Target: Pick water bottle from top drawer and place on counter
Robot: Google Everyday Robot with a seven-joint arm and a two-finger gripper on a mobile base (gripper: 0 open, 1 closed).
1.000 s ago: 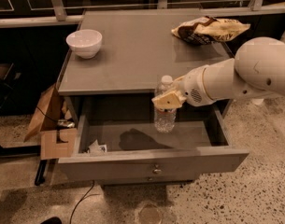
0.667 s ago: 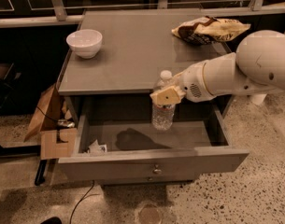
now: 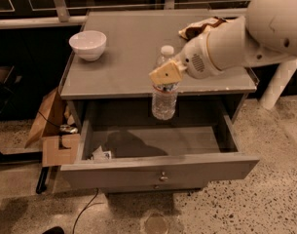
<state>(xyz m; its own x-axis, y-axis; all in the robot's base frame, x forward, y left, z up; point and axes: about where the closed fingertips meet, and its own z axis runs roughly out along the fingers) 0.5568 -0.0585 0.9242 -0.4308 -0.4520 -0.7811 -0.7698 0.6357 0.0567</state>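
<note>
Up went the water bottle since a second ago, lifted higher out of the top drawer and a touch leftward! The hand was clamped around its upper body, just under the white cap. The bottle hung upright, cap above the front edge of the tabletop, base over the open drawer, touching neither. A white bowl sat back left on the tabletop, a crumpled bag back right. A white scrap lay in the drawer's front left corner.
</note>
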